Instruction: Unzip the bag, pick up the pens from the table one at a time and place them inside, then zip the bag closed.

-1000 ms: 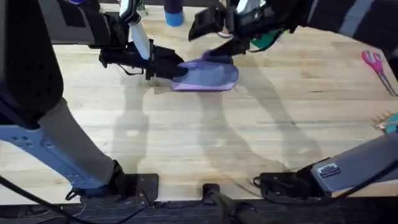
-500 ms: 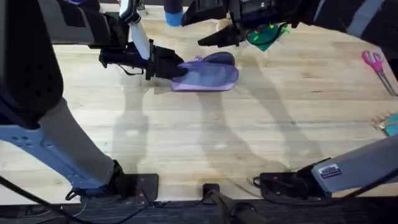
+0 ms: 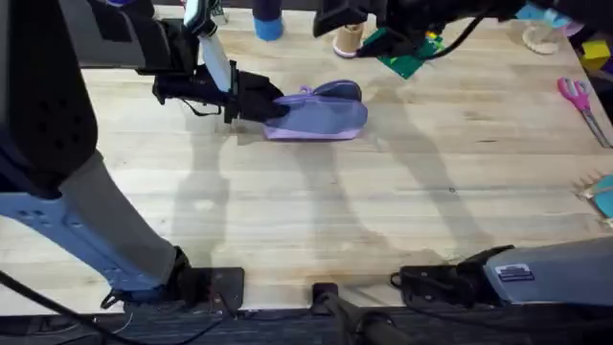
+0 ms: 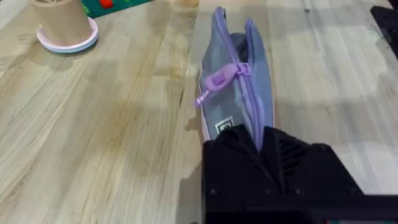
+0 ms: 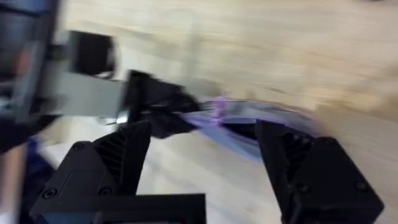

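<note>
The bag (image 3: pixel 318 114) lies on the table (image 3: pixel 316 211) in the far half, a little left of centre, its long axis running left to right. The left end effector (image 3: pixel 271 103) is clamped on the bag's left end: in the left wrist view the two black fingers (image 4: pixel 239 146) pinch the fabric just beside the zipper line, and the rest of the bag (image 4: pixel 235 81) stretches away from them. The zipper pull (image 4: pixel 219 82) sits partway along the top edge; beyond it the two sides of the bag stand apart, so that stretch is open, while the stretch between the pull and the left end effector looks closed.

The right end effector (image 3: pixel 330 19) hangs at the far edge of the table, beyond the bag and apart from it, touching nothing. In the right wrist view its two fingers (image 5: pixel 121 158) stand well apart with nothing between them, and the bag (image 5: pixel 261 121) shows blurred past them, with the left end effector (image 5: pixel 168 112) gripping its end.

One bag is on the table. One pair of pink-handled scissors (image 3: pixel 578 101) lies at the far right, well apart from the bag. One tan cup (image 4: pixel 62 18) stands on a pale saucer beyond the bag, next to a green item (image 3: pixel 407 53) at the far edge. A blue object (image 3: pixel 268 21) stands at the far edge left of them.
</note>
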Available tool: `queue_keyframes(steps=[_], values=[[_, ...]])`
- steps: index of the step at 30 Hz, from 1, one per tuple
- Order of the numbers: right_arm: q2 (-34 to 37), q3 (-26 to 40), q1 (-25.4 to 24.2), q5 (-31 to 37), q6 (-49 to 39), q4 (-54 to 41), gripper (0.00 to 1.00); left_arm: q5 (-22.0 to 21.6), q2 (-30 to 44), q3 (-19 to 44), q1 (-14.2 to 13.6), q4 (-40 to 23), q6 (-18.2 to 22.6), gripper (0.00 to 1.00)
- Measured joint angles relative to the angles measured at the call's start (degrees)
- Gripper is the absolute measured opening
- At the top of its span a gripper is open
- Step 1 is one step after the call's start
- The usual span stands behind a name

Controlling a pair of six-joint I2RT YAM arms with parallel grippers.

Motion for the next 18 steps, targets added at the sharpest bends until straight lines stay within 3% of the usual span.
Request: queue_keyframes(steps=[6, 18], values=[[1.99, 11.27, 4.95, 13.68, -5.54, -8.37, 0.995, 0.00, 0.00, 0.01, 0.00, 0.04, -0.01, 0.043], [14.52, 32.99, 8.85, 18.61, -9.10, -24.16, 0.995, 0.00, 0.00, 0.01, 0.00, 0.05, 0.00, 0.043]])
